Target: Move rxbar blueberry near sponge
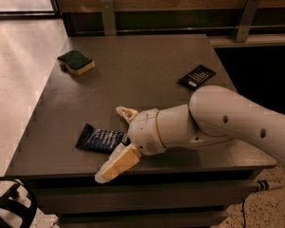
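The rxbar blueberry (99, 139) is a flat dark blue wrapper lying near the front left edge of the grey table (142, 65). My gripper (115, 142) is open at the bar's right end, one pale finger beyond it and one finger (118, 164) in front of it at the table's edge. The bar's right end lies between the fingers. The sponge (76, 62), dark green over yellow foam, sits at the table's far left, well away from the bar.
A small black packet with white print (196, 76) lies at the right side of the table. My white arm (228, 122) stretches in from the right over the front right corner. A wall with metal brackets runs behind the table.
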You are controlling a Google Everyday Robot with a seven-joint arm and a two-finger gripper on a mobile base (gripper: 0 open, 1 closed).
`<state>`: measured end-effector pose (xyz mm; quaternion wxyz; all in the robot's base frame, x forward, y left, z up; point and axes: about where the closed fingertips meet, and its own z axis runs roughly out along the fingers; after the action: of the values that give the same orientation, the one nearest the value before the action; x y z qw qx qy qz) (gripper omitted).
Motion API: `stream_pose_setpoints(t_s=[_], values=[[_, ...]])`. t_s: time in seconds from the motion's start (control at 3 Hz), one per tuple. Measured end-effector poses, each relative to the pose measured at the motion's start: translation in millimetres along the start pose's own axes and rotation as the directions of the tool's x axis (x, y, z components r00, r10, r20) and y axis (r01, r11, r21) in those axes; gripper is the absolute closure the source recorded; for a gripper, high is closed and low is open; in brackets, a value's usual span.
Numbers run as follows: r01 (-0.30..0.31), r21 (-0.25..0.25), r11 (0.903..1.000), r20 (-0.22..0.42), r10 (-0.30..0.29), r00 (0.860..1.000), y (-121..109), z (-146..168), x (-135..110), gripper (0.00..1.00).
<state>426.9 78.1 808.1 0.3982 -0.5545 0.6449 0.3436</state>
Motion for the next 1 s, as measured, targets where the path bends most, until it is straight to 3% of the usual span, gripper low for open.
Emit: stream_pose_setpoints(t_s=[0.33, 1.0], values=[[0.005, -0.002, 1.0, -0.001, -0.005, 1.0, 1.5, 0.6, -1.9, 0.18], [0.013, -0.006, 0.9999, -0.003, -0.013, 1.0, 4.0, 2.2, -5.0, 0.65]])
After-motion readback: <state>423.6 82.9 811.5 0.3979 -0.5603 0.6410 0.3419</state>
